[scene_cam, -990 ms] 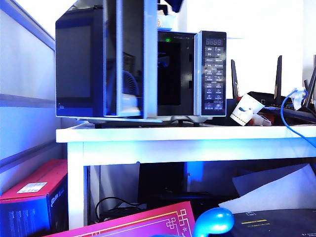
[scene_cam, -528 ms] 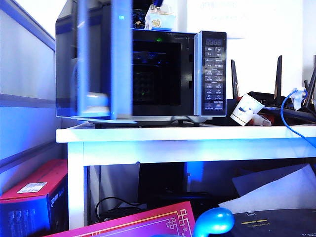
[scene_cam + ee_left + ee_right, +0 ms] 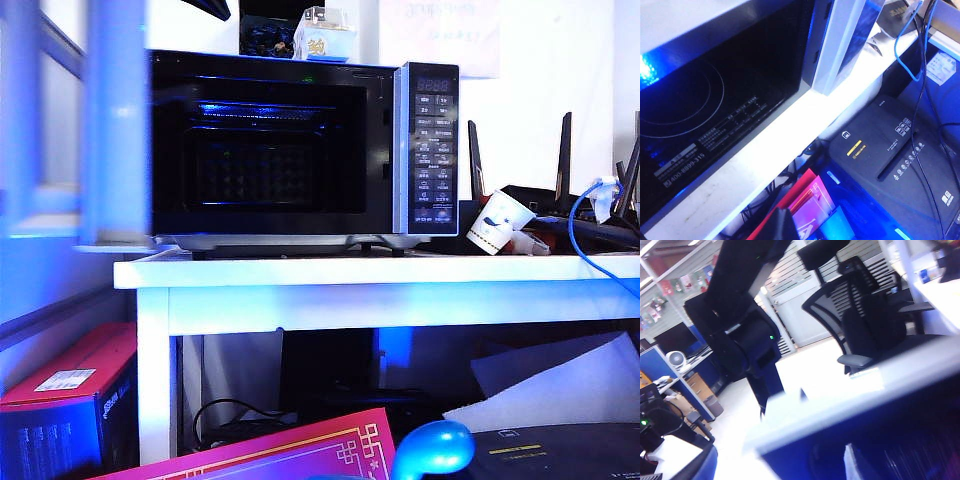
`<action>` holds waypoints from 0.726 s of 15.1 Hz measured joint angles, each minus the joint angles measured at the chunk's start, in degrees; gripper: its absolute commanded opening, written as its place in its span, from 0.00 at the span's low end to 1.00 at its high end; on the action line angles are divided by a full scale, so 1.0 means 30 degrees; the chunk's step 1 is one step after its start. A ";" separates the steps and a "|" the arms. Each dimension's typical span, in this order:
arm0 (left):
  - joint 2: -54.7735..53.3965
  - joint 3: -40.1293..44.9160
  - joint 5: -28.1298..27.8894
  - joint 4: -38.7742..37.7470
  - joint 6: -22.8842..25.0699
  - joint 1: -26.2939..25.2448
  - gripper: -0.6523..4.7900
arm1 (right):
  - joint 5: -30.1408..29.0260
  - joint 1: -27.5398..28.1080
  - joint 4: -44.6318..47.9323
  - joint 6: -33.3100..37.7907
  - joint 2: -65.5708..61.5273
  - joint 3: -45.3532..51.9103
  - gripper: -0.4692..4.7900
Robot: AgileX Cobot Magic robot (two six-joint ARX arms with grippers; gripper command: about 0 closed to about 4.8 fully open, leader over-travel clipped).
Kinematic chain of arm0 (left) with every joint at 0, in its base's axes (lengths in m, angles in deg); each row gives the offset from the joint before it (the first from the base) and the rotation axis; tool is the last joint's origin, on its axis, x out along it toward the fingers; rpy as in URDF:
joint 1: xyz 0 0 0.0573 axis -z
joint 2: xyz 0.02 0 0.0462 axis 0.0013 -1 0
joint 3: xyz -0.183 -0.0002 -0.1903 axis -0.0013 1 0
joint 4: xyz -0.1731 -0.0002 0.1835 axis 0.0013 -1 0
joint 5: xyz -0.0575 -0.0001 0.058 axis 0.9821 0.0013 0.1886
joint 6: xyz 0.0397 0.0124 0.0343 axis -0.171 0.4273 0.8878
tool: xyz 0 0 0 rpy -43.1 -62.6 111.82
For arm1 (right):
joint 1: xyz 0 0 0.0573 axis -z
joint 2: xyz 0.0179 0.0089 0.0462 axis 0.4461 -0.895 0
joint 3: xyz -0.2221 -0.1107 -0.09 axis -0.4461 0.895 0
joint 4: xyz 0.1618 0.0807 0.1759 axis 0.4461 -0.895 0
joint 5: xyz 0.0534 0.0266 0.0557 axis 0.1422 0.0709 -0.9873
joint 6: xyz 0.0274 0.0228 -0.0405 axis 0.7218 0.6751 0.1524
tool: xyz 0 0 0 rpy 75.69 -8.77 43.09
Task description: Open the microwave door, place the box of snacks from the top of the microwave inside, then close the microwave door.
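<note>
Looking up, we see the small pale snack tub (image 3: pixel 324 38) atop the black boxy microwave (image 3: pixel 300 150), cavity open below; left gripper visible overhead, shut; right gripper partly open.

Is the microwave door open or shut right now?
Open. The microwave door is swung out at the exterior view's left, exposing the dark cavity of the microwave.

Our left gripper (image 3: pixel 782 226) is showing only a dark tip at the edge of its wrist view, jaws shut. Our right gripper is showing at the bottom of its wrist view. One arm (image 3: pixel 205 7) is poking in overhead.
</note>
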 measured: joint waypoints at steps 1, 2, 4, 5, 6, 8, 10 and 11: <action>0.0000 0.0000 0.0007 -0.0146 0.0029 0.0007 0.11 | -0.0168 0.0153 0.0000 0.0000 0.0051 0.0000 0.72; 0.0000 0.0007 0.0007 -0.0233 0.0073 0.0007 0.11 | -0.0197 0.0277 0.0058 -0.0109 0.0087 0.0000 0.72; 0.0000 0.0000 0.0007 -0.0226 0.0204 0.0007 0.11 | -0.0219 0.0678 0.0066 -0.0328 0.0095 0.0000 0.73; 0.0000 0.0007 0.0007 -0.0226 0.0270 0.0000 0.11 | -0.0219 0.1071 0.0102 -0.0663 0.0095 0.0000 0.73; 0.0000 0.0007 0.0007 -0.0226 0.0270 0.0000 0.11 | -0.0175 0.1362 0.0204 -0.0721 0.0095 0.0000 0.73; 0.0000 0.0007 0.0007 -0.0226 0.0277 0.0007 0.11 | 0.0510 0.1574 0.0211 -0.0831 0.0095 0.0000 0.73; 0.0000 0.0007 0.0007 -0.0233 0.0284 0.0007 0.11 | 0.0678 0.1763 0.0350 -0.1341 0.0022 0.0000 0.73; 0.0000 0.0007 0.0007 -0.0226 0.0284 0.0000 0.11 | 0.1093 0.2120 0.0503 -0.1362 0.0000 0.0000 0.73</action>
